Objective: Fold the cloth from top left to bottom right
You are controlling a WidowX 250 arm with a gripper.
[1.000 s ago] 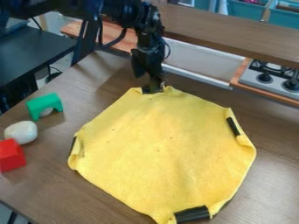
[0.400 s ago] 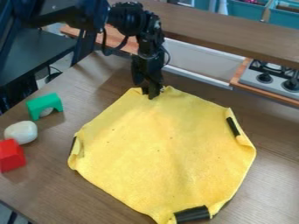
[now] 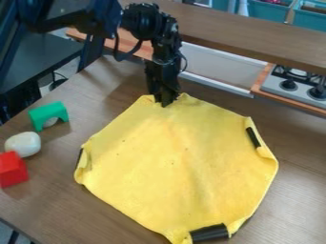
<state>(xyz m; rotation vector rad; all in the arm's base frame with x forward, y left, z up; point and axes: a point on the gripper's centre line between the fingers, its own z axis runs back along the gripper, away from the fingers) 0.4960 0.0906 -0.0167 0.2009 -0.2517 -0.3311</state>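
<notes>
The yellow cloth lay spread out on the worktop, its corners tucked in. The claw hung at the cloth's top edge; whether it was wide, narrow or gripping fabric could not be told. Off the cloth's left side sat a green arch block, a whitish rounded object and a red block; a stove stood at upper right.

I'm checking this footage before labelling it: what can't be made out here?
All in the camera view:
- Part of the top edge of the cloth: behind the gripper.
- The cloth's lowest tip: cut off by the bottom edge.
- Table beneath the cloth: covered by it.
- Rest of the stove: beyond the right edge.
</notes>
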